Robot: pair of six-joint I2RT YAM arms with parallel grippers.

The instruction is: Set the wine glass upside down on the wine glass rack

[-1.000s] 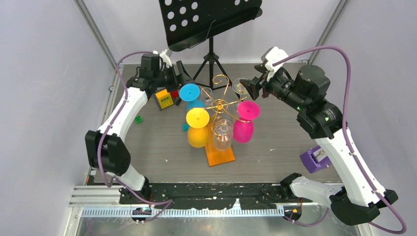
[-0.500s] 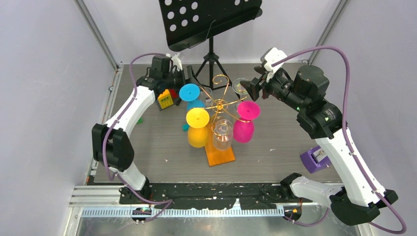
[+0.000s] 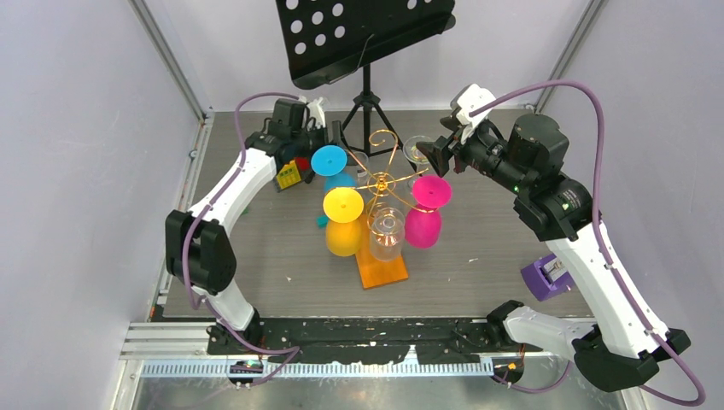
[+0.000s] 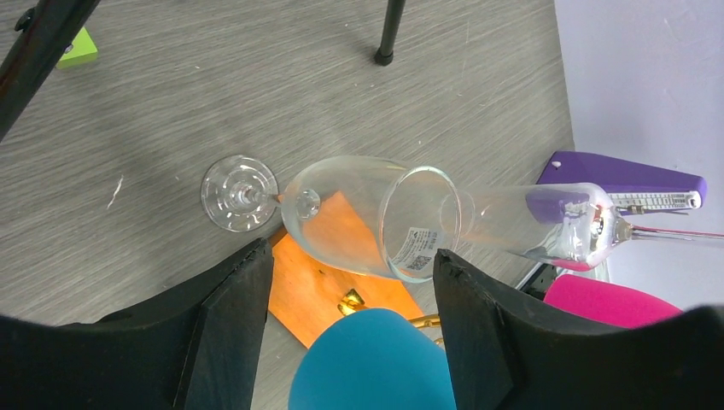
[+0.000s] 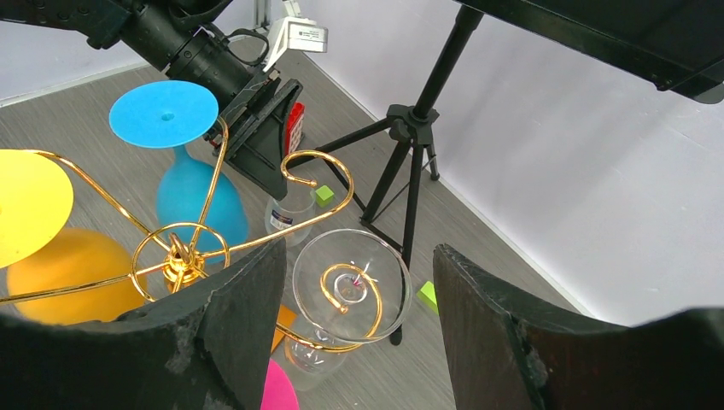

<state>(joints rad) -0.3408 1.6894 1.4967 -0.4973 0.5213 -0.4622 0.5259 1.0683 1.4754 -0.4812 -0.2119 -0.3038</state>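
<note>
The gold wire rack (image 3: 380, 182) stands on its orange base (image 3: 382, 270). Blue (image 3: 329, 161), yellow (image 3: 343, 206), pink (image 3: 431, 190) and clear (image 3: 387, 229) glasses hang on it upside down. Another clear wine glass (image 5: 350, 286) hangs by its foot on the back right gold curl. My right gripper (image 5: 359, 249) is open, with a finger on each side of that foot, not touching it. A clear labelled wine glass (image 4: 367, 218) stands on the table behind the rack. My left gripper (image 4: 352, 252) is open above it, and the blue bowl (image 4: 371, 363) shows between its fingers.
A black music stand (image 3: 363, 34) on a tripod (image 3: 367, 111) rises at the back. A coloured block toy (image 3: 289, 175) sits near my left gripper (image 3: 335, 137). A purple stapler (image 3: 546, 278) lies at the right. Small green blocks (image 5: 427, 296) lie on the table.
My left arm has swung right, bringing its open gripper from beside the block toy to just behind the blue glass. My right gripper has barely moved.
</note>
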